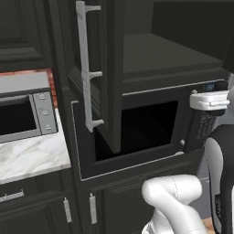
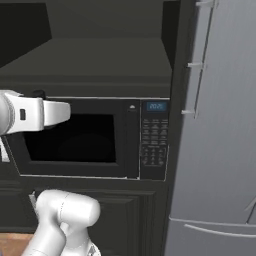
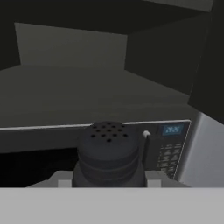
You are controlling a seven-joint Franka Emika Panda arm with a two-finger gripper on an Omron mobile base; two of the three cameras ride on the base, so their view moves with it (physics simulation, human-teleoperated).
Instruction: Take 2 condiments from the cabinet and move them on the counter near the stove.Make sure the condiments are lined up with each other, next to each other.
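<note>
Far left, a silver countertop microwave [image 1: 27, 114] sits on the white marble counter with grey veining [image 1: 32, 157]; just right of it the tall near-black cabinet's panelled door [image 1: 107, 73] with its silver bar handle [image 1: 87, 68] stands swung open, baring the dark inner shelf [image 2: 95, 60] above a built-in black microwave with a keypad [image 2: 152, 142]. The gripper [image 3: 108, 179] is clenched on a small black shaker-like condiment bottle with a perforated rounded top [image 3: 109, 151], held upright in front of the shelf's front edge, level with the built-in microwave's top. Far right stands a grey steel refrigerator [image 2: 220, 125].
</note>
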